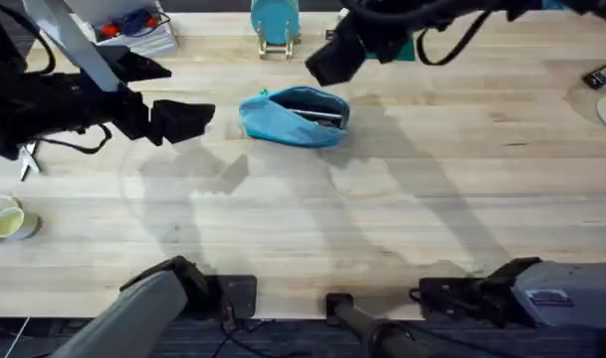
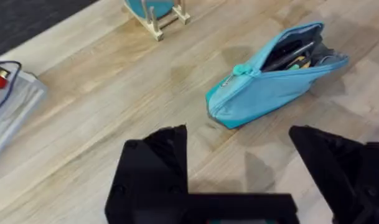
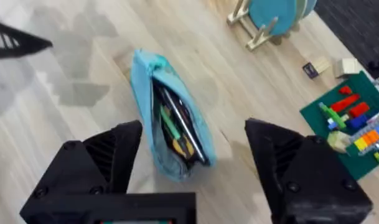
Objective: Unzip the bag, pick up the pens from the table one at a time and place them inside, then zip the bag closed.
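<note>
The light blue bag [image 1: 295, 116] lies on the table [image 1: 402, 209] with its zipper open, and its teal pull [image 2: 240, 70] sits at one end. Pens lie inside the opening: a dark one [image 3: 187, 132] among other coloured items, and a silver-grey one [image 1: 320, 119]. My left gripper [image 1: 185, 99] hovers left of the bag, open and holding nothing, with the bag [image 2: 273, 81] ahead of its fingers [image 2: 155, 168]. My right gripper [image 1: 327, 62] hangs above the bag's far right side, open and looking down into the bag [image 3: 173, 124].
A teal disc on a wooden stand [image 1: 275, 25] stands behind the bag. Scissors [image 1: 26, 159] and cups [image 1: 4, 221] lie at the left edge. Papers with cables [image 1: 133, 30] are at the back left. A green plate of bricks [image 3: 357, 124] is near the right arm.
</note>
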